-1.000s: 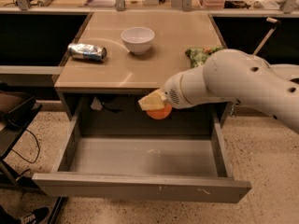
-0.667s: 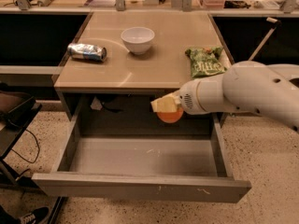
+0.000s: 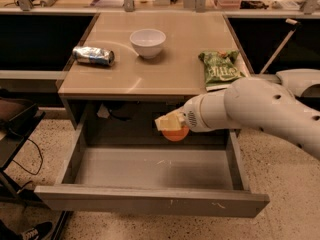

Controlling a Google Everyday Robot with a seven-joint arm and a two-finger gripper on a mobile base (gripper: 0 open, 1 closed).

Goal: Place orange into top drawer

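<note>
The orange [image 3: 176,133] is a round bright fruit, half hidden behind my gripper's pale fingers [image 3: 167,122]. My gripper [image 3: 171,125] is shut on the orange and holds it above the back of the open top drawer [image 3: 150,202], just below the table's front edge. The white arm [image 3: 260,109] comes in from the right. The drawer is pulled out wide, grey, with a scuffed floor [image 3: 150,166] that shows no objects on it.
On the tan table [image 3: 165,74] stand a white bowl [image 3: 147,42], a crushed silver can [image 3: 93,55] on the left and a green chip bag [image 3: 220,67] at the right edge. Black cables hang at the left.
The arm and gripper have shifted a little to the right and slightly lower with the orange in hand, uncovering the chip bag. The drawer has stayed open.
</note>
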